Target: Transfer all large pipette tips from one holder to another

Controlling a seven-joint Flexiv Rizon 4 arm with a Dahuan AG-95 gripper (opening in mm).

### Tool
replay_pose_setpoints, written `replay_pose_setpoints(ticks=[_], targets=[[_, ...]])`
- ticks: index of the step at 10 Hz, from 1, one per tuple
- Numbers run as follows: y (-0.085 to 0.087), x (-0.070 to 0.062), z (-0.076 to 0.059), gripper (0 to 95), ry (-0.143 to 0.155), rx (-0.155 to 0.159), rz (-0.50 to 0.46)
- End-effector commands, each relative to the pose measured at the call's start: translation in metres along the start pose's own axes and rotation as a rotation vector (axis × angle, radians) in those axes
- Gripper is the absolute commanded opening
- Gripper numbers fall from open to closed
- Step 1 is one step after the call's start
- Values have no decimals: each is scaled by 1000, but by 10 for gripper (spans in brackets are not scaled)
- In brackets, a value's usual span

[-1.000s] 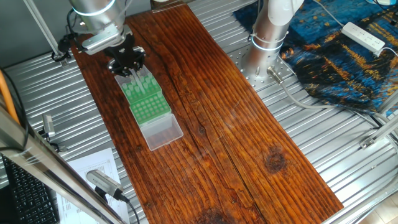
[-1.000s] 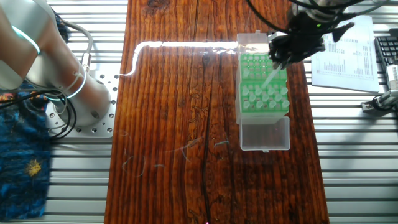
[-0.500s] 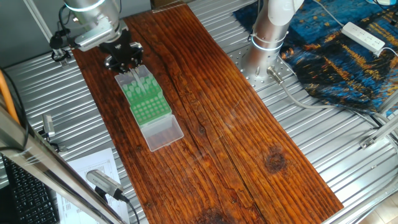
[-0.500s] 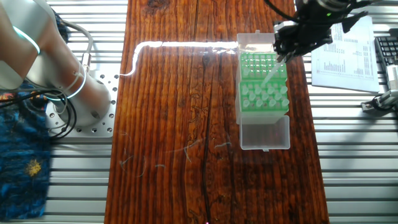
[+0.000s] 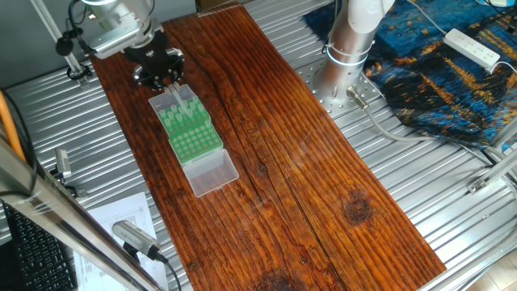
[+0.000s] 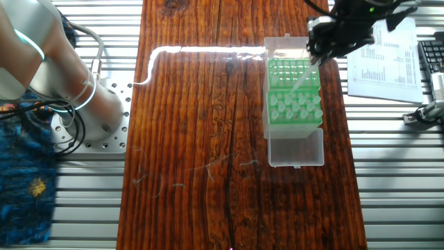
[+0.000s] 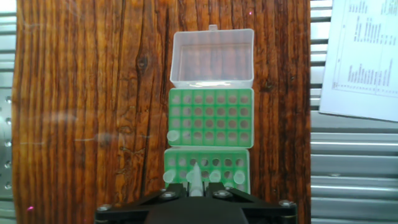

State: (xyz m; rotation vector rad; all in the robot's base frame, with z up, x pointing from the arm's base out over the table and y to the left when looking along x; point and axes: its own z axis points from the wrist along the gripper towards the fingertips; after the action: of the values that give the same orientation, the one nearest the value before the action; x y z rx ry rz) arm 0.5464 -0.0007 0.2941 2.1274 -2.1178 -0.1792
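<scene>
Your gripper (image 6: 313,59) has risen from the green rack (image 5: 191,132) since a second ago, closed on one of the large pipette tips (image 6: 302,78) — extraction looks done, transfer pending. The hand view shows the rack's two blocks, the farther nearly empty beside the clear lid (image 7: 212,57) — remaining tips fill the nearer.

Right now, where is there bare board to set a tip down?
The wooden board is bare between the green racks and the arm base, and past the clear lid. Around the gripper and its tip is crowded.
</scene>
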Motion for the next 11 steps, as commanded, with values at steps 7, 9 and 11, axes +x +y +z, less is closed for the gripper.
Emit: replay_pose_setpoints(ticks=[7,9,11], targets=[[1,-8,-8,0,-15,-3,72],[-2,-14,-6,0,-15,-2,99],[-5,-21,-4,0,-22,1,124]])
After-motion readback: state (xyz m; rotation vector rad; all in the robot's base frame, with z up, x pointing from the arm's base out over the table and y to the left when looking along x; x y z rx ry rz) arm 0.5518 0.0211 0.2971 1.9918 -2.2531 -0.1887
